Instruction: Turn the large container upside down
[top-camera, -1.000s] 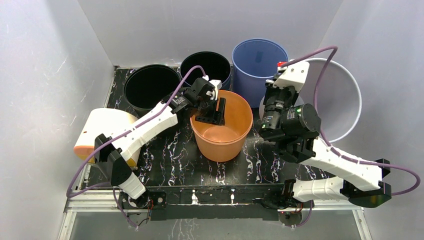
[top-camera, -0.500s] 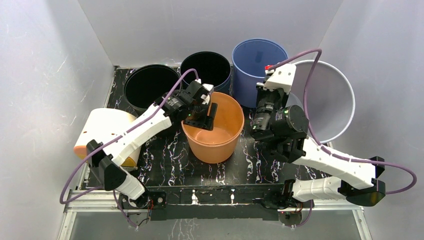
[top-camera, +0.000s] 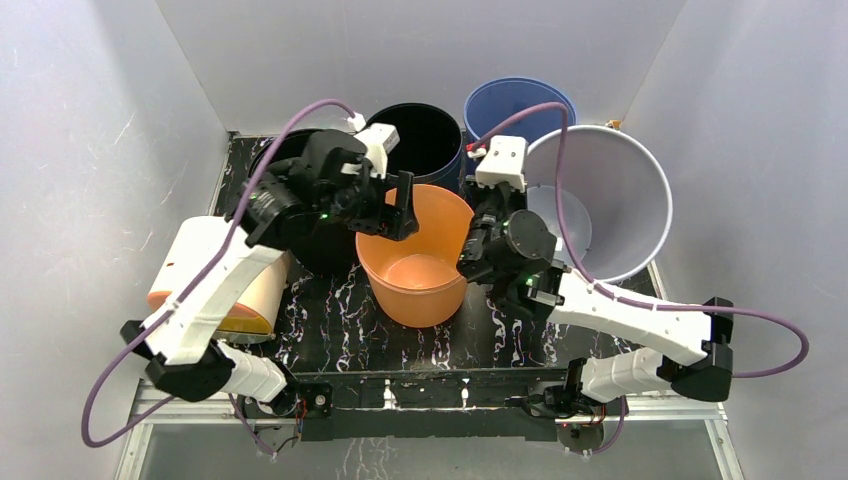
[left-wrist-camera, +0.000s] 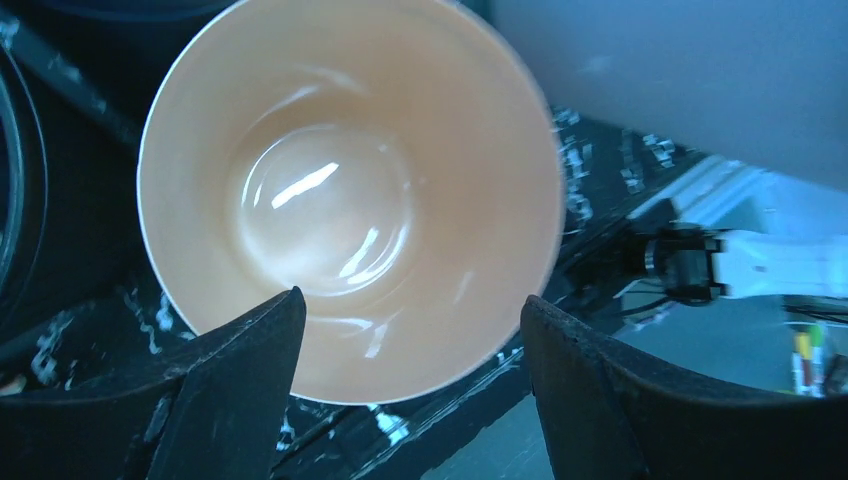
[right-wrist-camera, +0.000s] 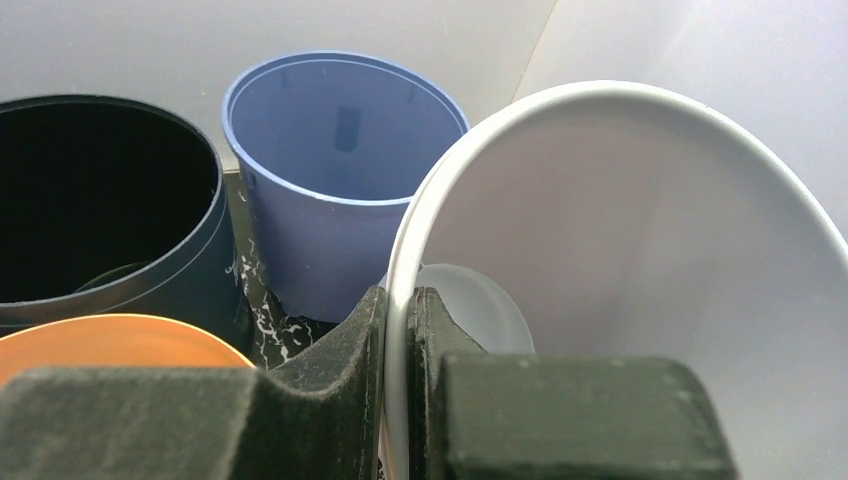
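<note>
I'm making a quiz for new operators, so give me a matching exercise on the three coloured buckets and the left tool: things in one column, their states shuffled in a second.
Things
1. white bucket
2. orange bucket
3. blue bucket
4. left tool

States
A. upright at the back, no tool on it
B. open, holding nothing
C. tilted, rim pinched in the right tool
D. upright mid-table, nothing inside

Pairs: 1-C, 2-D, 3-A, 4-B
</note>
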